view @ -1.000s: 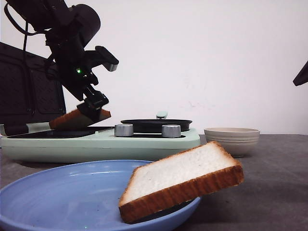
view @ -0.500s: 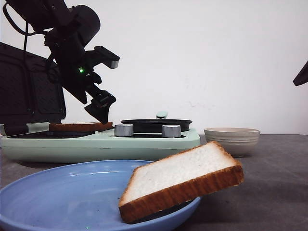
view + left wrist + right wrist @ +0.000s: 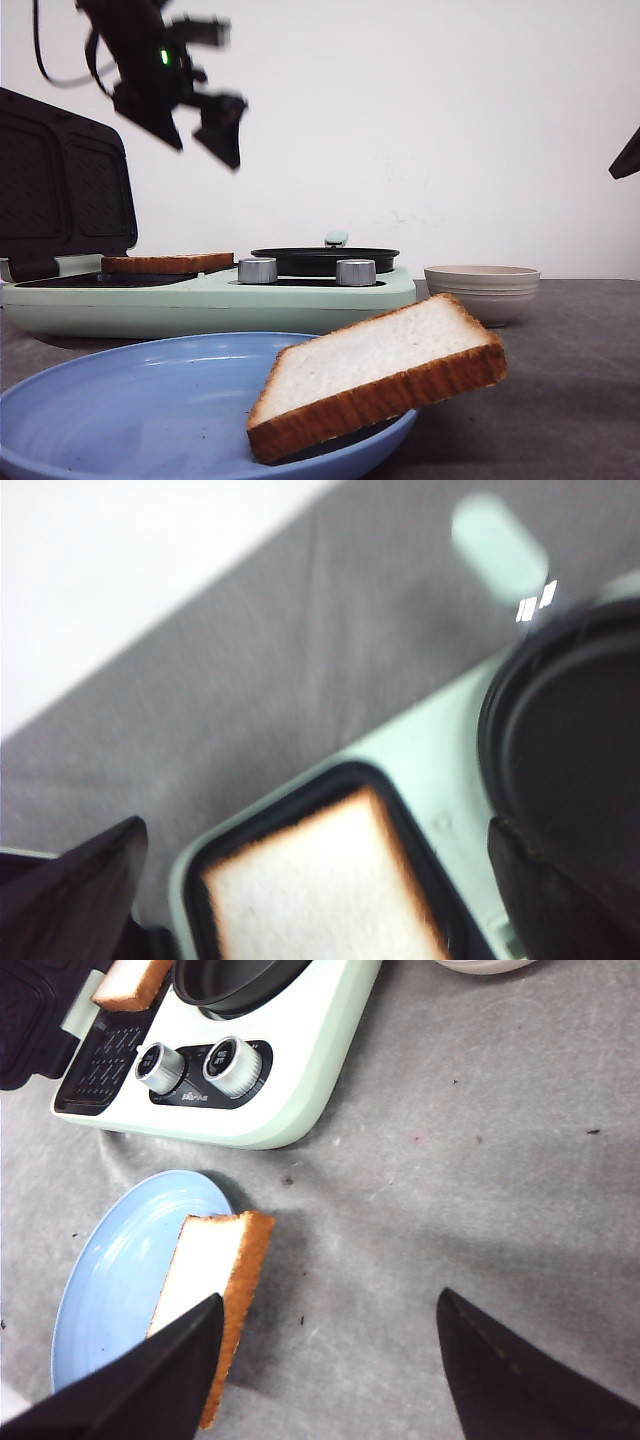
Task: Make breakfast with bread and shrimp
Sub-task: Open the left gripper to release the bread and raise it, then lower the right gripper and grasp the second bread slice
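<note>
One bread slice [image 3: 165,263] lies flat in the black grill tray of the mint-green breakfast machine [image 3: 200,298]; it also shows in the left wrist view [image 3: 330,900] and the right wrist view [image 3: 130,982]. My left gripper [image 3: 185,125] is open and empty, high above that slice, jaws wide [image 3: 312,830]. The second bread slice [image 3: 380,370] leans on the rim of the blue plate [image 3: 120,400], also in the right wrist view [image 3: 210,1280]. My right gripper [image 3: 330,1360] is open and empty above the table beside the plate [image 3: 110,1270]. No shrimp is in view.
A black round pan [image 3: 325,258] sits on the machine's right half behind two metal knobs [image 3: 356,271]. The machine's black lid [image 3: 60,190] stands open at the left. A beige bowl [image 3: 482,290] stands right of the machine. The grey table [image 3: 480,1160] spreads to the right.
My left gripper let the bread slice down flat into the grill tray, opened, and rose well above the machine. The right arm and the plate slice have not moved.
</note>
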Available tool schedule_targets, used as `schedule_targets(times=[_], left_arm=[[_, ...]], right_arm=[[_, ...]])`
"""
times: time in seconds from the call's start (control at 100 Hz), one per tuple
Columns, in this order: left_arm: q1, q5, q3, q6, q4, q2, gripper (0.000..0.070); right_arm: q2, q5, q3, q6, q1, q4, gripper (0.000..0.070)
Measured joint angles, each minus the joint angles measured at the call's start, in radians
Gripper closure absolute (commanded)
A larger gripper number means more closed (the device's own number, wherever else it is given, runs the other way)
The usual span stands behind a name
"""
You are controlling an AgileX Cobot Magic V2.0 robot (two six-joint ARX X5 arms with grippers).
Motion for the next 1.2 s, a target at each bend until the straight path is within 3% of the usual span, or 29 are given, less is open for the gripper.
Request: schedule_targets(times=[0.29,0.63,0.83,1.2], left_arm=[[0.036,0.013,0.000,-0.111,-0.154,-0.180,0.0063],[0.156,0.307,-0.013,-0.262,-0.259,-0.298,0.0066],[0.179,0.359,-0.165,-0.276,-0.226,-0.388,0.0066],[0.180,0.376,-0.642,-0.350,0.042,-0.718,0.0066]], right_arm=[[0.000,0.000,0.000,0.000,0.000,0.000,0.0282],[0.010,-0.019,0.000,0.018,0.009,-0.010,0.0282],[0.096,-0.027,0.000,0.045,0.075,0.013,0.0281],[0.342,-0.027,0.000,0.178,0.289,0.217,0.0278]])
